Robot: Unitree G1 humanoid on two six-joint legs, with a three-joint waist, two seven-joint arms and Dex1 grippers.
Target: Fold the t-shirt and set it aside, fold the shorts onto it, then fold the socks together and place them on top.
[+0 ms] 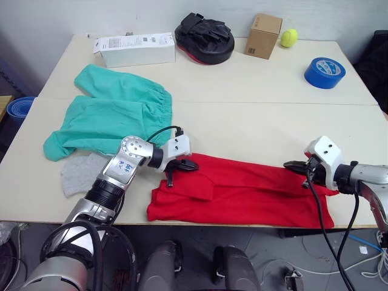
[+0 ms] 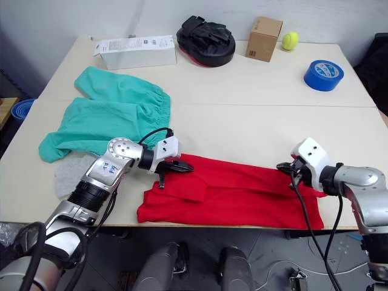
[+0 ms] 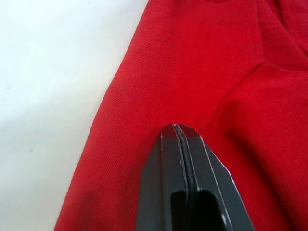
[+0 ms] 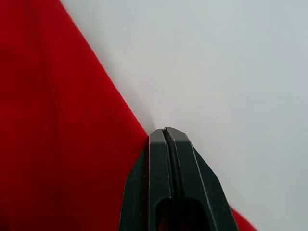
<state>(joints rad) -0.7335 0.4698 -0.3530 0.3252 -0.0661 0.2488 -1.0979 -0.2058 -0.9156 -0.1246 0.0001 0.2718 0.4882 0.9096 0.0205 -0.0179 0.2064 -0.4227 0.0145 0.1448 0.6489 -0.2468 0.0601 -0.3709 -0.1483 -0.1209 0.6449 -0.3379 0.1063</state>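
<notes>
At your far left, the socks lie flat near the table's front edge, partly under the shorts, which spread out just beyond them toward 11 o'clock. Behind the shorts, at about 12 o'clock from them, sits a white box by the far edge.

Your left gripper rests over the shirt's left end, fingers pointing toward 3 o'clock. In its wrist view the two fingers are pressed together with no gap, lying over red cloth; you can't tell whether any cloth is pinched between them.

The shirt lies as a long folded band along the front edge, running from the left gripper across to the right one, with a smaller flap doubled over at its left end.

Far across the table at 12 o'clock from the shirt you have a black padded mitt, then a small cardboard box, a yellow-green ball and, toward 2 o'clock, a roll of blue tape.

Your right gripper sits at the shirt's far edge near its right end, fingers pointing toward 9 o'clock. Its fingers are also closed tight, tips right at the line where red cloth meets bare table; a grip on the cloth can't be confirmed.
</notes>
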